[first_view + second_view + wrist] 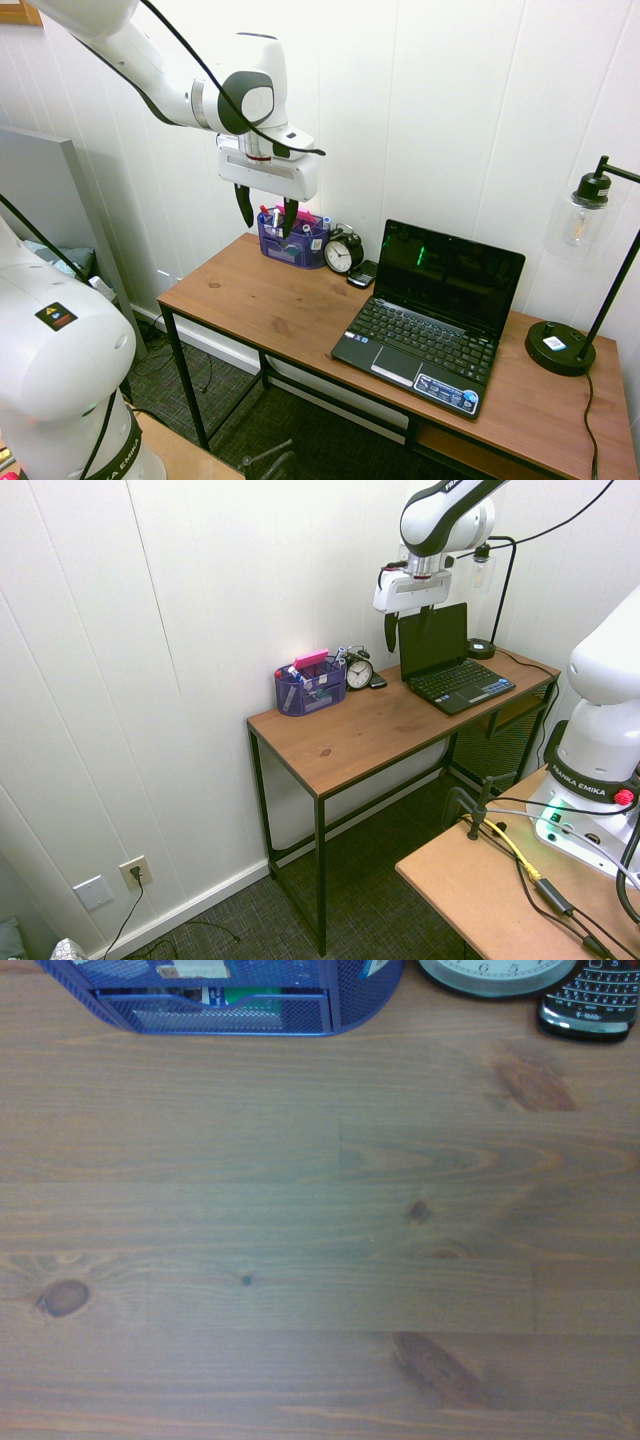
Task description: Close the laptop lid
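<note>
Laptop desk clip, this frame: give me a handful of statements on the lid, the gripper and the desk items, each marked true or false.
1. The laptop lid stands open, screen dark. True.
2. The gripper is clamped on the lid's top edge. False: it hangs in the air, fingers apart and empty, above the wooden desk near the blue mesh organizer.
3. An alarm clock stands between the organizer and the laptop. True.
4. The black lamp stands at the organizer's end of the desk. False: its base sits at the opposite end, beyond the laptop.
5. A small black phone lies beside the clock. True.
</note>
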`<state>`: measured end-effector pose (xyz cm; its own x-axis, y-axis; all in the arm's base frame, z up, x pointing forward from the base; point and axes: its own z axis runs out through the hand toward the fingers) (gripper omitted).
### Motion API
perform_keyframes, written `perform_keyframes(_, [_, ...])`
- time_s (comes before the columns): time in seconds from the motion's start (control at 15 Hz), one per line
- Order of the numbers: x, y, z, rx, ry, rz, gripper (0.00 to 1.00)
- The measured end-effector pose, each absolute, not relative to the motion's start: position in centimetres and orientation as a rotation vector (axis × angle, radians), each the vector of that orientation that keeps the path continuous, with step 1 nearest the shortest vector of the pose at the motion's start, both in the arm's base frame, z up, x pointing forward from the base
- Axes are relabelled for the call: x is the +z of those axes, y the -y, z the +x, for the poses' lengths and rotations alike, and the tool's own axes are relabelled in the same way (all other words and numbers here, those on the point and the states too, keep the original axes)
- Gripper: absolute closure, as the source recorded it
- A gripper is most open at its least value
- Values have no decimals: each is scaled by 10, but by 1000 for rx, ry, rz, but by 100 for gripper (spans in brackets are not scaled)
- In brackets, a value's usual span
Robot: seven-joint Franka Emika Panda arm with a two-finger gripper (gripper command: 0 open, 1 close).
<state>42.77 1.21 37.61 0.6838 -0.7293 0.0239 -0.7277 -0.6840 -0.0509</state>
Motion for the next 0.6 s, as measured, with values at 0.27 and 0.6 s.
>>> perform_keyframes(0.27, [385, 9, 434, -103, -1296, -2810, 0])
perform_keyframes(0.6, [415, 90, 452, -229, -1428, -2737, 0])
